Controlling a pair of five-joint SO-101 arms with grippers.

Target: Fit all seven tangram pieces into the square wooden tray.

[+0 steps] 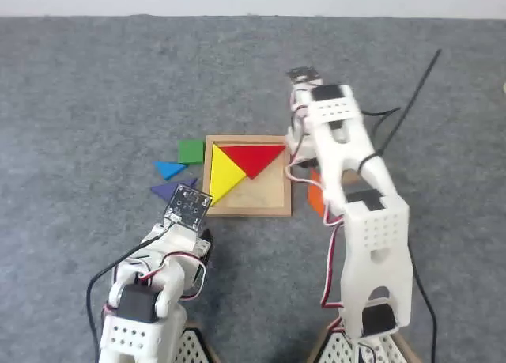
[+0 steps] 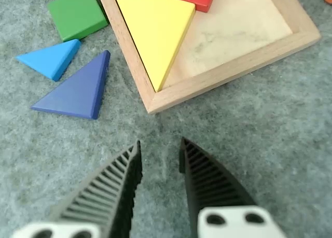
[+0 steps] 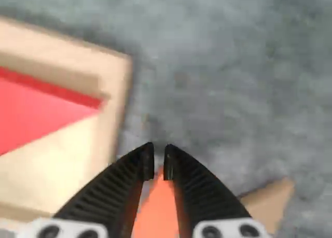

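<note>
Both empty: left pincer [image 2: 161, 143] slightly open, right pincer [image 3: 158, 145] nearly closed above orange piece [image 3: 155, 207].

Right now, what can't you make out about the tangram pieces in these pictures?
Orange piece: its shape; the right gripper covers it in the right wrist view, the right arm in the high view.
Tan piece: cut off by the right wrist view's edge, blurred.
Whether that gripper holds the orange piece: too close to tell.
</note>
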